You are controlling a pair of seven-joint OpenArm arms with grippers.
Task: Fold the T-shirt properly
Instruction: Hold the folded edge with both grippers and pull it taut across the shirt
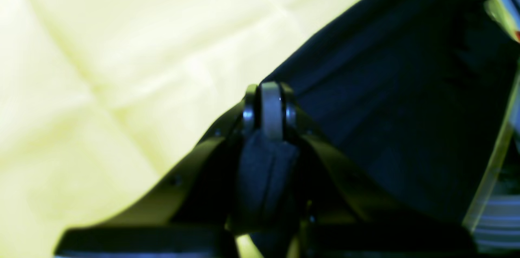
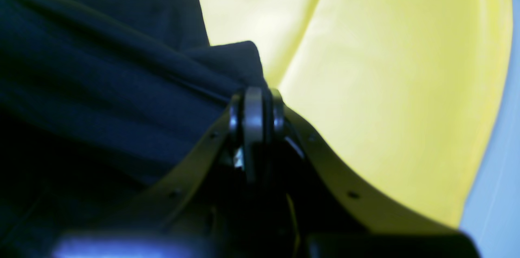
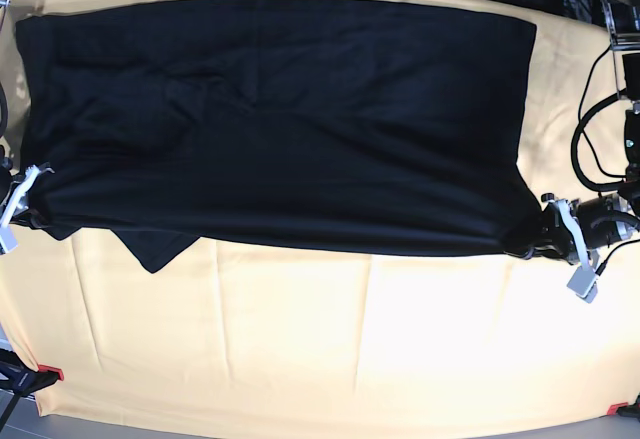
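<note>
t-shirt point(image 3: 280, 119) looks mid first fold; most folding left. left gripper point(image 1: 271, 107) & right gripper point(image 2: 255, 111) each pinched on its hem, w/ cloth point(image 3: 320, 349) bare beyond both.

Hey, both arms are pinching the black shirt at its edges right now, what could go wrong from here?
1. The left gripper and right gripper each pinch only a small bit of the T-shirt; the fabric may slip out.
2. A sleeve corner hangs below the front edge and could spoil the fold.
3. Dragging might wrinkle the yellow-orange cloth underneath.
</note>
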